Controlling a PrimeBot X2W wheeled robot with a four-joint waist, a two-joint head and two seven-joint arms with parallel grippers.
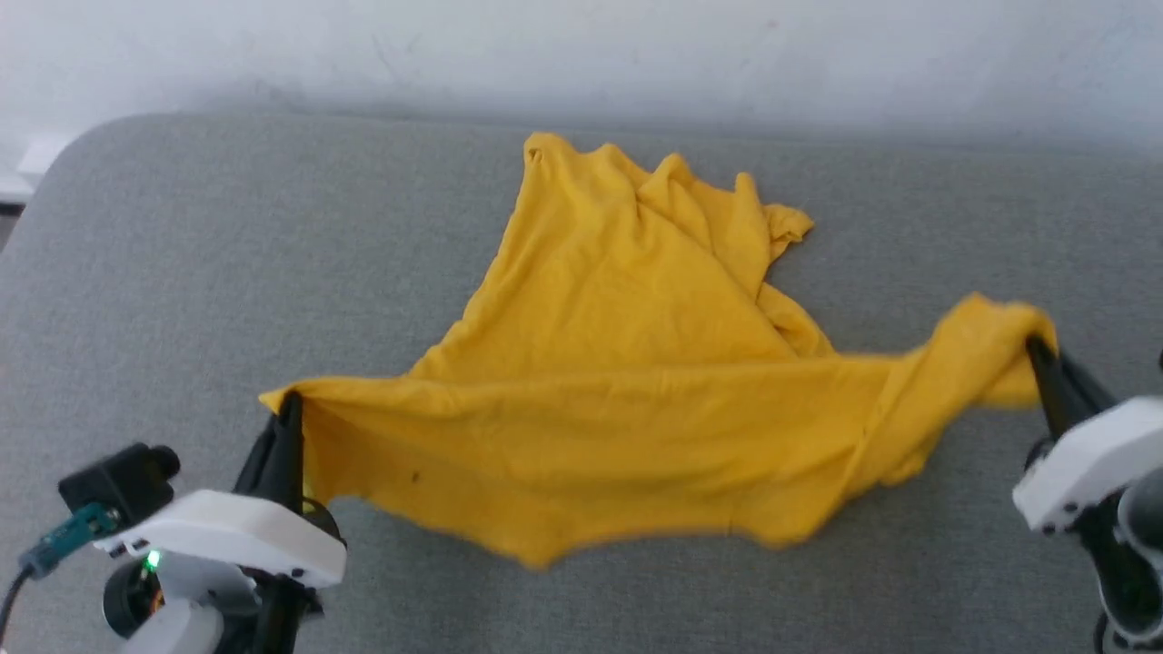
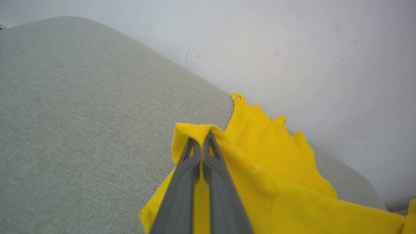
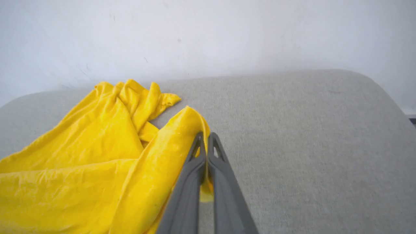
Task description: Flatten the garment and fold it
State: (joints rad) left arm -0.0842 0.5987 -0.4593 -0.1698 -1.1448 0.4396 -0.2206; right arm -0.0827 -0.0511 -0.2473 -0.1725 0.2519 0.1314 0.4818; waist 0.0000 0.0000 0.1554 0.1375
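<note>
On the far left of the grey padded surface (image 1: 164, 272) there's plenty of bare room, right out to the rounded corner. The left gripper (image 1: 289, 409) sits near the front edge there, fingers pinched tight on one corner of the garment (image 1: 618, 363). The left wrist view shows it nicely, with yellow cloth draped over both closed tips (image 2: 201, 139).

Moving right, the front edge of the shirt runs pretty much taut between the two arms, and the hem below it sags in a wavy line. The rest of the cloth trails back across the middle, narrowing into a crumpled bunch of folds close to the white wall (image 1: 581, 54), so not much room behind it.

Over on the right, the right gripper (image 1: 1036, 350) is clamped on the other corner, with fabric bunched over its tips (image 3: 206, 139). Beyond that it's open grey surface out to the right-hand rounded corner.
</note>
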